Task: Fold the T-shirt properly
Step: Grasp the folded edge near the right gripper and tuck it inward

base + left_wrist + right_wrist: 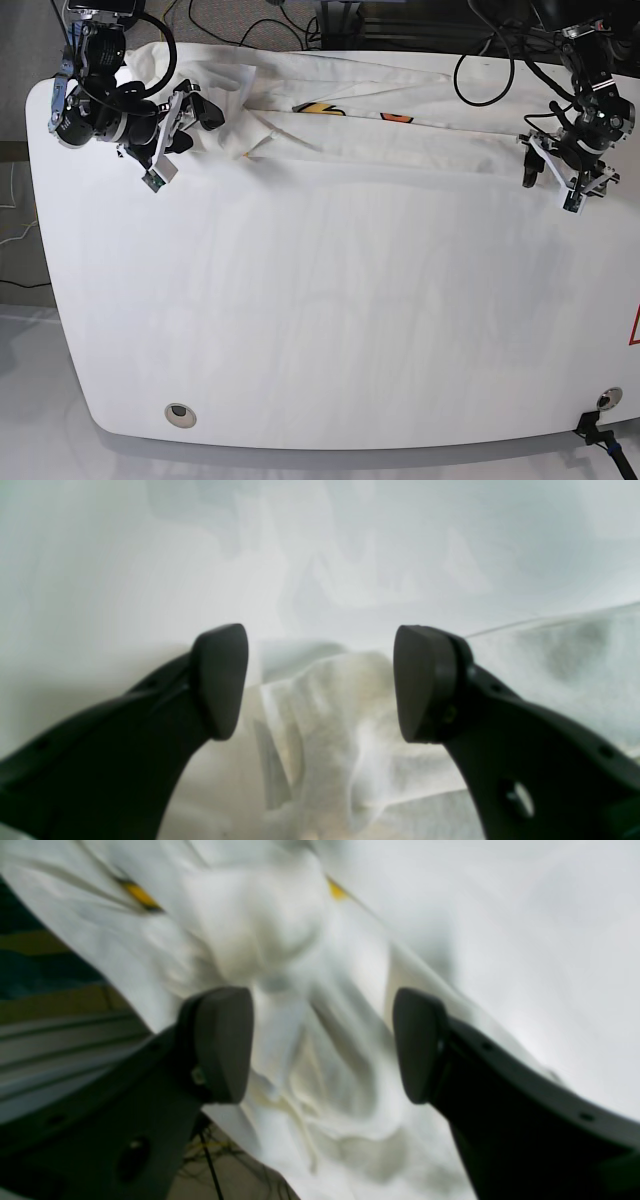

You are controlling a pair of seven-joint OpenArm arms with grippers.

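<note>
1. You have the T-shirt (400, 135): soft white cotton, gathered into a long, narrow band along the far edge of the table (320, 320). Folds and creases run lengthwise; a patch of yellow and orange print shows near the band's middle.
2. The table is a smooth white top with rounded corners.
3. Your right gripper (320, 1045) sits at the band's end by the table's far corner, on the base view's left. Its dark, rounded pads (220, 1045) stand wide apart with bunched, wrinkled cloth between them; you cannot tell whether they touch it.
4. Your left gripper (320, 682) hangs at the band's opposite end. Its pads (425, 685) are spread wide above a crumpled fold, clamping nothing.
</note>
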